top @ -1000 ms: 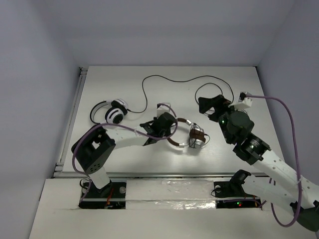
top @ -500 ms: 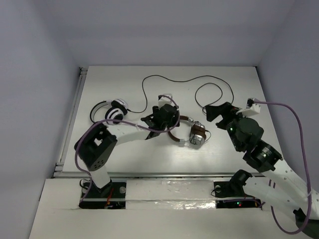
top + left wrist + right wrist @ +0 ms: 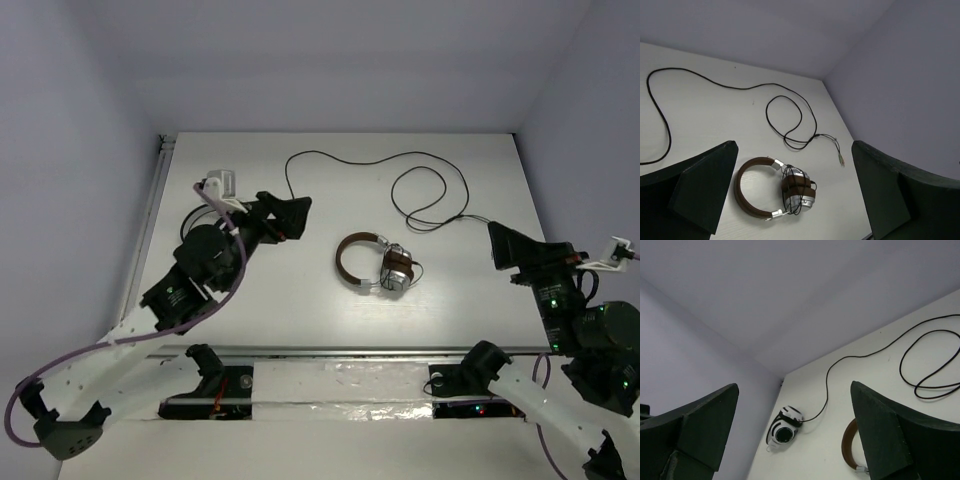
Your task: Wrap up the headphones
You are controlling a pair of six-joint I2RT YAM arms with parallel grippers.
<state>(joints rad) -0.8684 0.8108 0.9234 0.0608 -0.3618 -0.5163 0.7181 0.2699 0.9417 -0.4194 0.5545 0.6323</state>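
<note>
The headphones (image 3: 375, 266) lie flat mid-table, brown headband (image 3: 746, 192) to the left and silver earcups (image 3: 799, 192) folded together. A few turns of the thin black cable (image 3: 352, 163) cross the earcups. A separate cable trails loose toward the back and ends in loops (image 3: 790, 116) with the plug (image 3: 841, 161) free. My left gripper (image 3: 290, 218) hovers open to the left of the headphones, holding nothing. My right gripper (image 3: 508, 255) is open at the right, apart from them. The right wrist view catches only part of the headband (image 3: 847, 445).
A white-and-black round headset (image 3: 784, 426) lies near the table's left edge, joined to the far end of the separate cable (image 3: 875, 353). In the top view my left arm (image 3: 205, 262) covers it. Walls close the table at the back and both sides.
My left gripper opened, let go of the headphones and drew back to the left. The right arm pulled back to the right and nearer. The headphones now rest alone on the table.
</note>
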